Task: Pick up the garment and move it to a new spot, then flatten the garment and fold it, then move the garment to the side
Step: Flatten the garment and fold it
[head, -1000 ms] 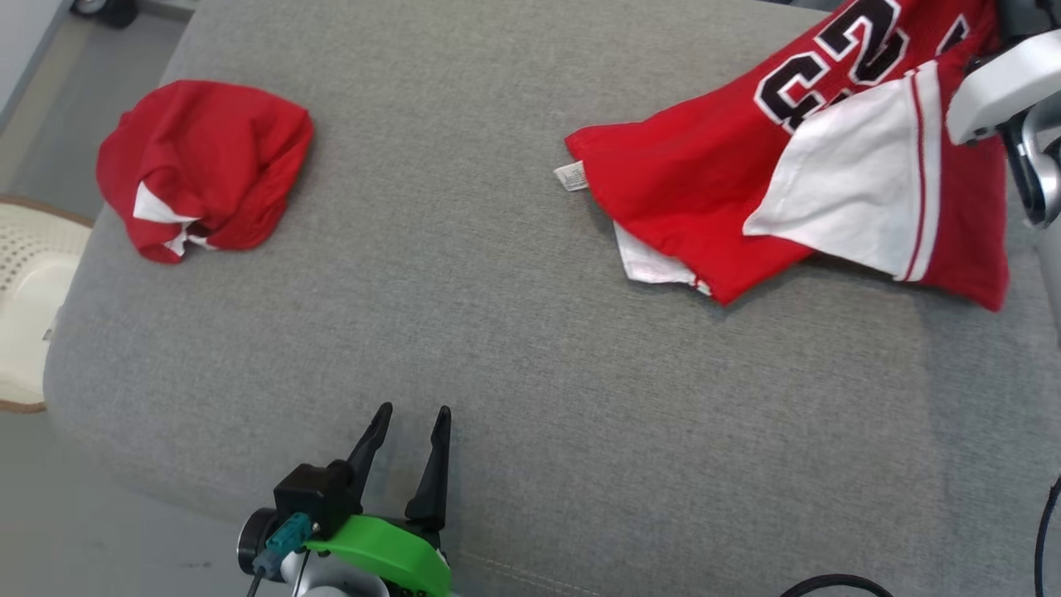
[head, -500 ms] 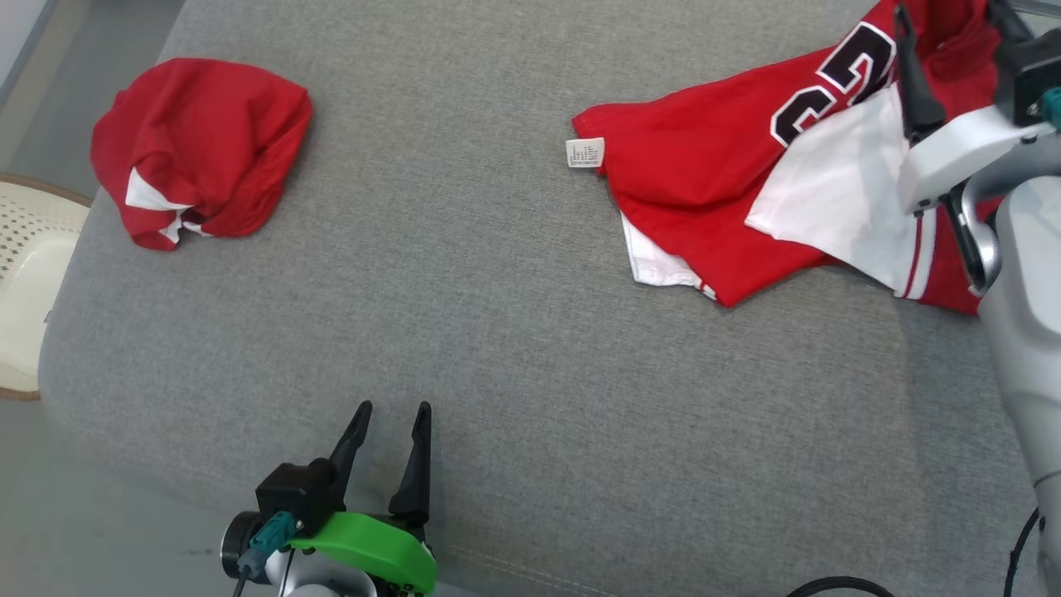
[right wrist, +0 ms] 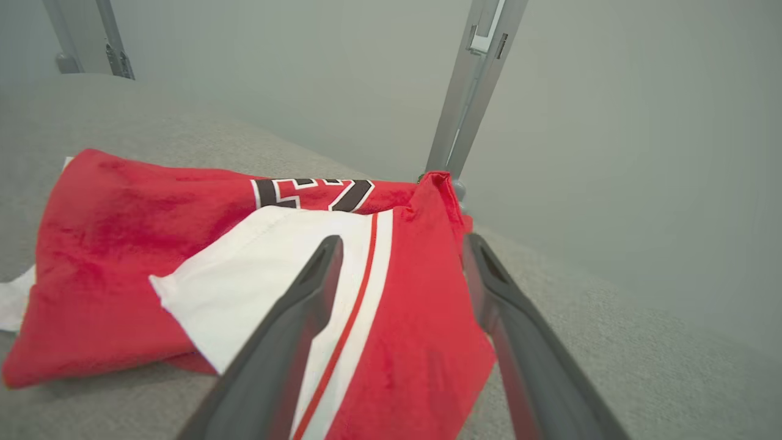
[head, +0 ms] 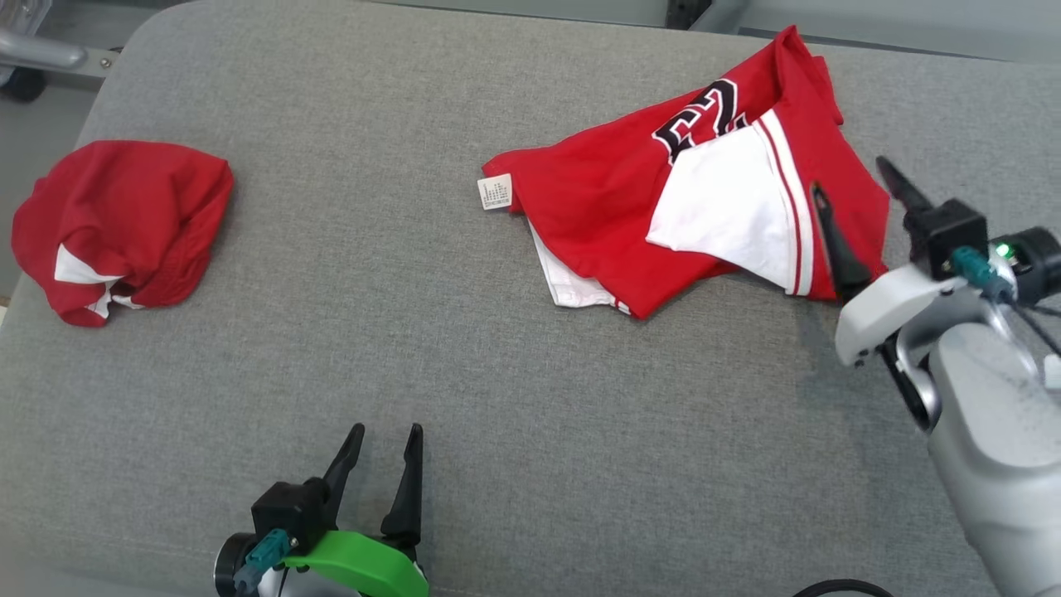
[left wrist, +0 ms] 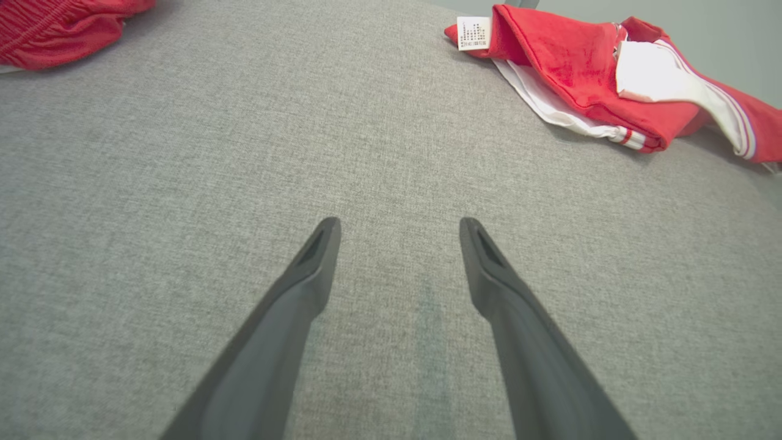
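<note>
The garment [head: 597, 207], a red jersey with a white panel and black numerals, lies crumpled on the grey cushion [head: 497, 373] at the upper right, a white label at its left corner. My right gripper [head: 850, 176] is open at the jersey's right edge and holds nothing. In the right wrist view its fingers [right wrist: 305, 293] straddle the garment [right wrist: 122, 232], just above the red and white cloth. At the bottom centre my left gripper [head: 387, 431] stands open over bare cushion. The left wrist view shows that gripper [left wrist: 400, 229] well short of the garment [left wrist: 568, 55].
A second red bundle [head: 116, 224] sits at the cushion's left edge, also the red bundle [left wrist: 61, 21] at the left wrist view's top left. A metal post [right wrist: 470, 79] rises behind the jersey. A metal bar [head: 41, 51] lies beyond the cushion's top left corner.
The head camera has shifted. The jersey, raised toward the right a second ago, now lies slack on the cushion. My right gripper has drawn back to its right edge, open.
</note>
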